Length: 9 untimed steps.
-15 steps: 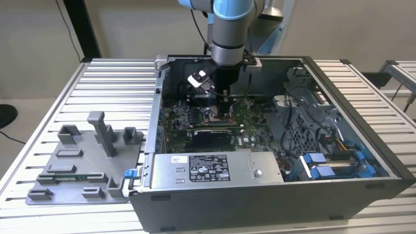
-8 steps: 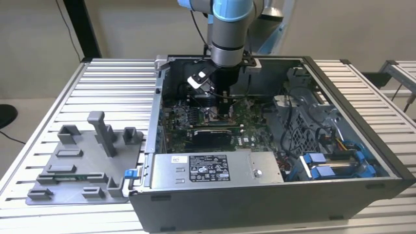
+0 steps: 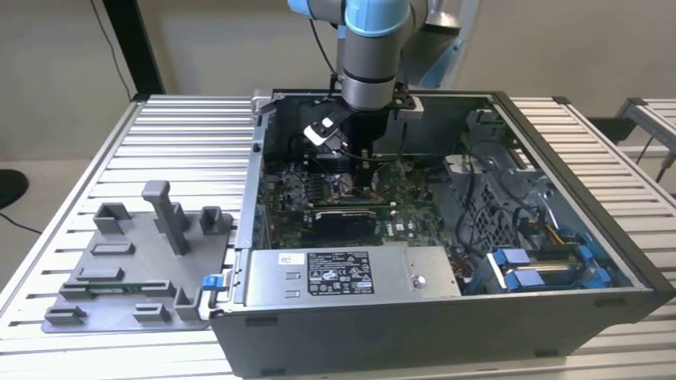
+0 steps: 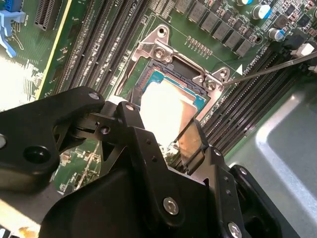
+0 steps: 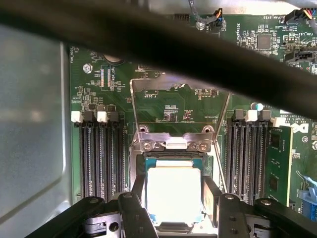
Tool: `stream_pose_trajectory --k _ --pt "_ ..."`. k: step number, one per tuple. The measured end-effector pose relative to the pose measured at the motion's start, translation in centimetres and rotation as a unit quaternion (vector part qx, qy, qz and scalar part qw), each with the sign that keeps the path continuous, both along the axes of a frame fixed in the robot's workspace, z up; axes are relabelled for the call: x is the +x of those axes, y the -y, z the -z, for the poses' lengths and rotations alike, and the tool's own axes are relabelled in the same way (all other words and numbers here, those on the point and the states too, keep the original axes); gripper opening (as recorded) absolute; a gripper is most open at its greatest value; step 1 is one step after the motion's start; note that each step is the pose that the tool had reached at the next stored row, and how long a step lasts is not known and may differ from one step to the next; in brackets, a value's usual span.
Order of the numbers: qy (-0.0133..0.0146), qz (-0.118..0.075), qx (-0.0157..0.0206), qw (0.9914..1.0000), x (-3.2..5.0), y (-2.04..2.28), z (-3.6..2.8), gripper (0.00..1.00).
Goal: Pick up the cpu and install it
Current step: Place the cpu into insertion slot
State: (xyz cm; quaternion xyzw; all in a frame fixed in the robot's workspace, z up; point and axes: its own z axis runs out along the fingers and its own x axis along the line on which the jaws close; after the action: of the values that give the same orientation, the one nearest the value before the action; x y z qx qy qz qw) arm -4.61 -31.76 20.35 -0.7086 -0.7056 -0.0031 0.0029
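Observation:
The cpu point(image 5: 173, 196), a silvery-white square with a blue-green rim, lies flat at the open socket point(image 5: 173, 144) on the motherboard; it also glares bright in the second wrist view point(image 4: 166, 109). My gripper point(image 5: 174, 188) straddles it, black fingers point(image 5: 211, 198) pressed against two opposite edges. In the second wrist view the gripper point(image 4: 158, 121) hangs just above the socket frame point(image 4: 158, 52). The exterior view shows the gripper point(image 3: 365, 186) reaching down into the computer case point(image 3: 591, 198) over the board.
Memory slots point(image 5: 99, 158) flank the socket on both sides. A thin socket lever point(image 4: 267, 69) sticks out beside it. A black cable point(image 5: 198, 49) crosses close to the first wrist camera. The power-supply box point(image 3: 349, 273) and grey tray point(image 3: 127, 269) lie toward the exterior view's front and left.

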Motion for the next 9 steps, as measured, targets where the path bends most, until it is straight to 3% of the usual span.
stream_pose_trajectory --k 9 --pt "0.0 -0.003 -0.007 0.99997 -0.04 0.02 0.27 0.0"
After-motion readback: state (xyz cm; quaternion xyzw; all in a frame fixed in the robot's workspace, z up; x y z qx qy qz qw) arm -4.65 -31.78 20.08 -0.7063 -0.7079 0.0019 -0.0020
